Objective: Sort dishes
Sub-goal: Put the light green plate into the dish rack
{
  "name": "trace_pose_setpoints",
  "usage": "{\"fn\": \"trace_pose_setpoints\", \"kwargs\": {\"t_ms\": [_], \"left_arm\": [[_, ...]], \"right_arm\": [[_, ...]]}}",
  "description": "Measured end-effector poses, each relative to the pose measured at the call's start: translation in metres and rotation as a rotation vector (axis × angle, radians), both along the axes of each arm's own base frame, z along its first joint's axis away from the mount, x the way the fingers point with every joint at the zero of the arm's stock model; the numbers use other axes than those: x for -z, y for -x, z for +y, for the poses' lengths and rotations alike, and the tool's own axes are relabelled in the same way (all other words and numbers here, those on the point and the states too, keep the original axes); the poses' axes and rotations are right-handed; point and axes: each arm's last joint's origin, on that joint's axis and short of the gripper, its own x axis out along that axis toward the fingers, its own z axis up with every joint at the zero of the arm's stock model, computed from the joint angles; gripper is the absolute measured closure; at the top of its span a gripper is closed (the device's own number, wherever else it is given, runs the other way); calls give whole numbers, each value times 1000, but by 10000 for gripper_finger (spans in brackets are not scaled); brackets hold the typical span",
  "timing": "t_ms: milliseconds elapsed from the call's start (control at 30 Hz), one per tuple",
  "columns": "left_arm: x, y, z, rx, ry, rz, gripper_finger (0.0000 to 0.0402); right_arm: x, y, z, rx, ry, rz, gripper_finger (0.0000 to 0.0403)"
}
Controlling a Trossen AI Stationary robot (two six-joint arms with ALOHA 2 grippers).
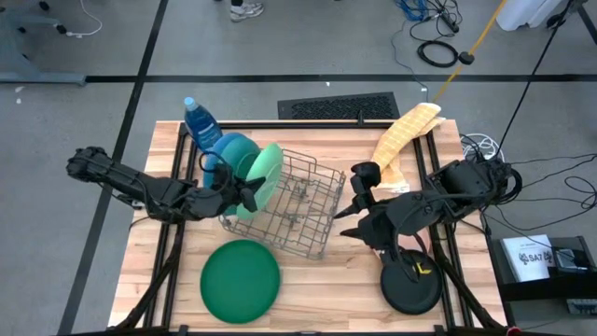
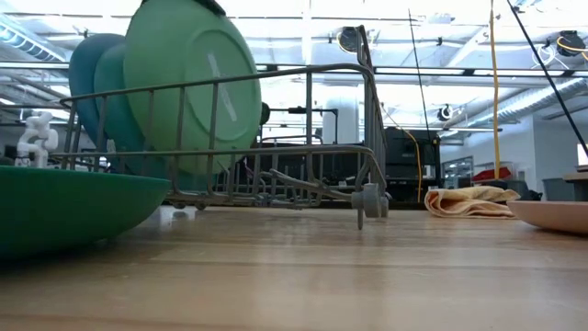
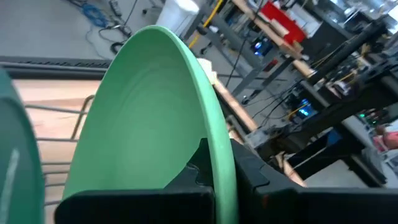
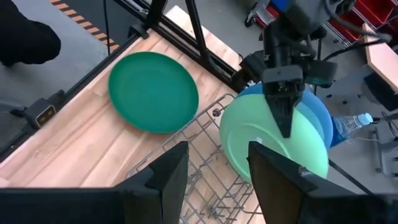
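wooden table [image 1: 308,271] | left gripper [image 1: 250,191] clamped on light green plate [image 1: 264,177], upright in rack [image 1: 298,205] | right gripper [image 1: 350,219] jaws apart, empty, beside rack | dark green plate [image 1: 241,280] flat near front edge

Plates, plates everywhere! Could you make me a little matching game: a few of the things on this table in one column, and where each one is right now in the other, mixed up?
Things:
1. light green plate
2. dark green plate
3. pink plate
4. blue plate

Places:
A. flat on the wooden table, near the right hand
B. on edge in the wire rack, behind another plate
C. flat on the table, in front of the rack
D. on edge in the rack, rim pinched by the left hand

Pairs: 1-D, 2-C, 3-A, 4-B
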Motion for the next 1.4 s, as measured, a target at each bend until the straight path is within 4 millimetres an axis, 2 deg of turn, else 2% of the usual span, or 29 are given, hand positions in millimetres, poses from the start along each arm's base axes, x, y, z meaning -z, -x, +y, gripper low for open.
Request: {"fn": "trace_pose_setpoints", "kwargs": {"t_ms": [233, 733, 1067, 1400], "left_arm": [[8, -2, 8, -24, 7, 5, 390], [8, -1, 8, -69, -14, 2, 390], [12, 1, 9, -109, -20, 33, 388], [14, 1, 9, -86, -26, 63, 293]], "right_arm": [[2, -2, 1, 8, -8, 3, 243], [16, -17, 14, -4, 8, 50, 243], [16, -16, 13, -8, 14, 55, 243], [16, -16, 13, -8, 15, 59, 243]]}}
